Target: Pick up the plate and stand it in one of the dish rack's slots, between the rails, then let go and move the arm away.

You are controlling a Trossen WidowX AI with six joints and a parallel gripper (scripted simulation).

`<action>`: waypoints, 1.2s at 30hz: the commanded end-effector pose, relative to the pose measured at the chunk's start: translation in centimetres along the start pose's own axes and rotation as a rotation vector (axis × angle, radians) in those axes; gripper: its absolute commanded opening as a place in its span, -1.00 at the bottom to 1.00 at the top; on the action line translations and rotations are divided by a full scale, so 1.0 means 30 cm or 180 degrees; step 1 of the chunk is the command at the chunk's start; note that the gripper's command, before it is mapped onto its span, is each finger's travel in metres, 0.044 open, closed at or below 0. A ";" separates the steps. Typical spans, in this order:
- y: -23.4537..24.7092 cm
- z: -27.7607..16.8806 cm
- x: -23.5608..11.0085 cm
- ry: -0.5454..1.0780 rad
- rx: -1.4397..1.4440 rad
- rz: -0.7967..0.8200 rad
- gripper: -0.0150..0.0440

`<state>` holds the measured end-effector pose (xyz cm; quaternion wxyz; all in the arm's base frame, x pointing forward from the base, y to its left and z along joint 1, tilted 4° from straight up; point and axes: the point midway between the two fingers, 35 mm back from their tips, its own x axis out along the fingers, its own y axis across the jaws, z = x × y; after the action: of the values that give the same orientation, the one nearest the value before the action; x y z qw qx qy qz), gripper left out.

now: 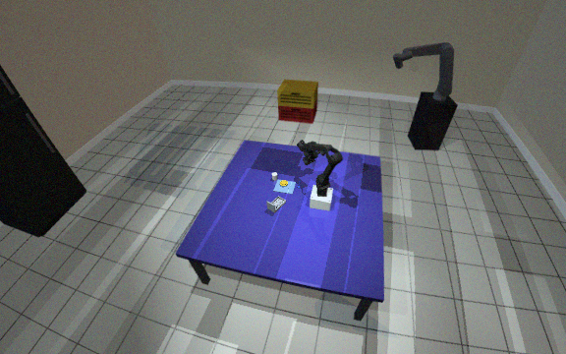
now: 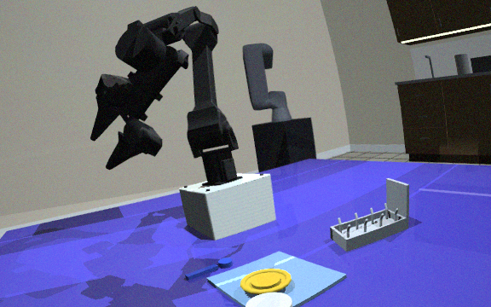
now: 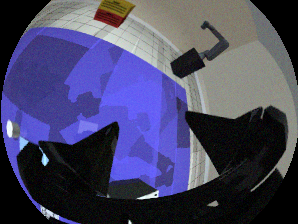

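Closest to the exterior camera is a pale round thing (image 2: 268, 299), cut off at the bottom edge, probably the white cup (image 1: 274, 175) that the top view shows. Right behind it the yellow plate (image 2: 266, 280) lies flat on a light blue mat (image 2: 314, 273), so that's where the task's thing is: untouched, on the blue table (image 2: 441, 256), in front of the arm's white base block (image 2: 245, 213). A small blue spoon-like thing (image 2: 207, 269) lies just beside the mat.

Gripper (image 2: 106, 150) is hanging up in the air, well above the table, fingers spread wide with nothing between them. The wrist view shows both dark fingers with only table between.

So I'd say it's the very start, reaching for the plate. My take on doing it well: come down over the plate's rim, not the middle, since a flat plate gives the jaws nothing to bite except the edge. Tilt the wrist so one finger slips under the lip, and don't shove the mat around.

Containers: the grey dish rack (image 2: 395, 200) sits off to the side, well apart from the plate, prongs up, slots holding nothing. Over by the far wall there's a yellow-and-red crate (image 1: 298, 100); can't tell what's in it.
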<state>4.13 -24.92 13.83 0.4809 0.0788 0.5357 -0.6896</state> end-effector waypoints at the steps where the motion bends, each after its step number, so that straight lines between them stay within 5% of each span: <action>1: 0.004 0.001 0.000 0.0001 -0.0014 0.0012 0.86; 36: 0.788 0.004 -0.213 0.0038 -0.2903 0.2402 0.86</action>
<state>23.59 -21.22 2.89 0.6644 0.0584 0.7146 -0.2109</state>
